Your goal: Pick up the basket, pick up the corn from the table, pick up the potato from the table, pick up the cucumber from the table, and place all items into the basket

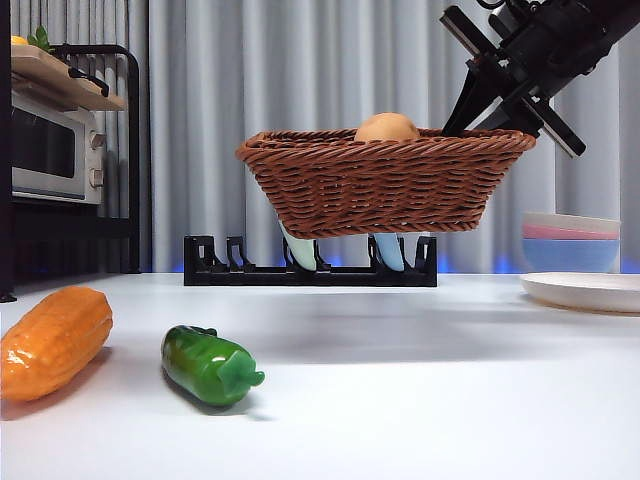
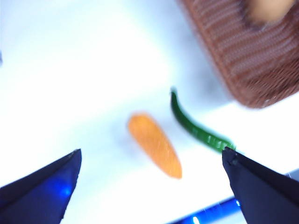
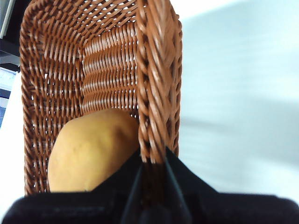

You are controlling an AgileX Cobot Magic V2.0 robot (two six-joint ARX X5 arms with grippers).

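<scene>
Potato [image 1: 387, 127] sits in the basket [image 1: 385, 185] pinched aloft at its rim by the right gripper [image 3: 152, 161], so the spread left gripper [image 2: 149, 186] likely must descend onto the corn [image 2: 154, 145] or cucumber [image 2: 198, 129].

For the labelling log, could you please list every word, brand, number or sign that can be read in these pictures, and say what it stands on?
None can be read in any view.
The toaster oven shows only plain knobs, with no legible marking.
The basket, potato, corn, cucumber, stacked bowls and black rack bear no text.
The left wrist view is too blurred to show any lettering.
</scene>
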